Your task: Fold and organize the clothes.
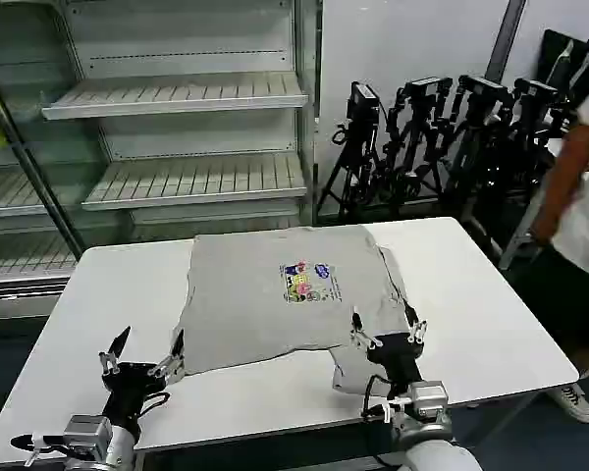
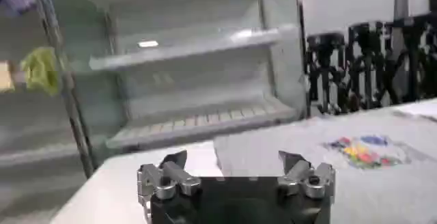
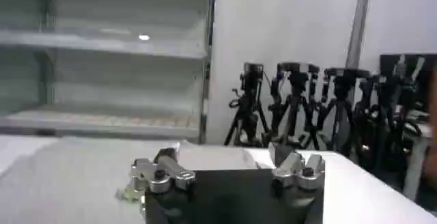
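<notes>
One grey T-shirt [image 1: 275,294] lies flat, graphic up; left pincer [image 1: 142,355], right pincer [image 1: 385,330] gape.

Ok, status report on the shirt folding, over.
Left gripper open at the T-shirt's near left corner. Right gripper open at its near right hem. Shirt flat on the table, graphic up. Nothing in the way.

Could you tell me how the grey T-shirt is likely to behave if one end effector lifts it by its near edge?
The T-shirt lies flat with soft wrinkles and a folded-under sleeve, so it would probably droop rather than hold shape. It looks thin, likely light. Spread on the smooth white table, it may slide when dragged. The left end effector and right end effector are open at its near edge.
</notes>
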Motion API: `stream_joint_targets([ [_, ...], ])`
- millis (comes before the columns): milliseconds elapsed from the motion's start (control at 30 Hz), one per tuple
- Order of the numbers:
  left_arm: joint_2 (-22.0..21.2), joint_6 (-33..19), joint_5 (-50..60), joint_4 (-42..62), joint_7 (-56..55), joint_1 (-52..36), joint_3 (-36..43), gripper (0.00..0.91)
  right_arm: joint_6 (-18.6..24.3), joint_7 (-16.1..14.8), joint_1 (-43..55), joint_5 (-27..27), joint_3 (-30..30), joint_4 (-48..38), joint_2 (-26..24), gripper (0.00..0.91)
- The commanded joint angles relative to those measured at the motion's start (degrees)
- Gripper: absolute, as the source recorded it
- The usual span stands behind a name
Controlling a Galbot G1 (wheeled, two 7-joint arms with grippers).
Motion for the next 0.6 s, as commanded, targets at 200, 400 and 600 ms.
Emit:
stream_joint_targets([
  [200,2.81,6.54,0.46,5.45,0.97,-1.67,2.37,0.907,-1.0,-0.04,-8.64,0.67,6.15,-0.59,-1.83,0.907],
  [400,4.09,6.54,0.32,9.51,0.87,-4.12,4.11,0.907,-1.91,-0.04,-10.03,1.1,7.11,-1.49,-2.31,0.907],
  [600,4.0,6.61,0.12,12.87,0.63,-5.79,5.5,0.907,-3.4,0.04,-9.52,1.86,6.34,-2.79,-1.87,0.907],
])
